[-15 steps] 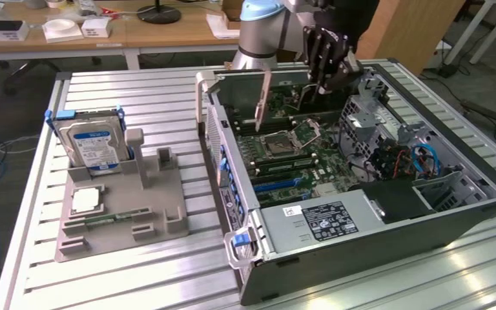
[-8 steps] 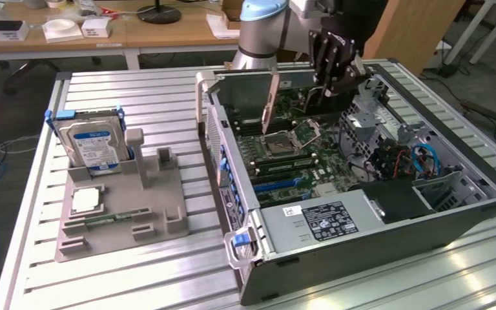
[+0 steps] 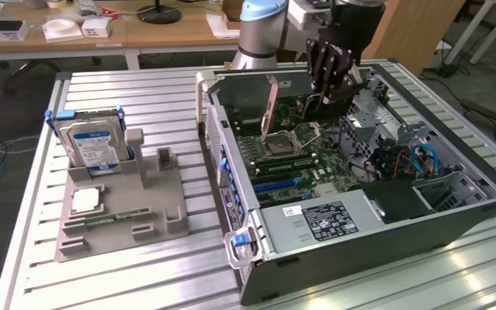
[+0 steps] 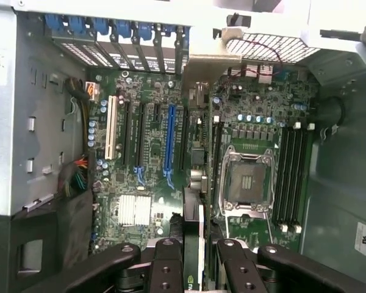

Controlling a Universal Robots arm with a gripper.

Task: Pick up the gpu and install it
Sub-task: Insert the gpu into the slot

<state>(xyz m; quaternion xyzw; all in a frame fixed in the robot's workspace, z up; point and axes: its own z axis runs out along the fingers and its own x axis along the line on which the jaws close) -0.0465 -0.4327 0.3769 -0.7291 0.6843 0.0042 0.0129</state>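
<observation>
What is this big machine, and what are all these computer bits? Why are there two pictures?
That is a robot arm with a gripper, a kind of claw. One picture comes from a camera looking at the whole table. The other comes from a camera on the arm's wrist, looking into the open computer case. The gripper is closed on a thin card, the gpu, over the motherboard. Beside the case stands a grey holder with a hard drive, a square chip and a small memory stick.
</observation>
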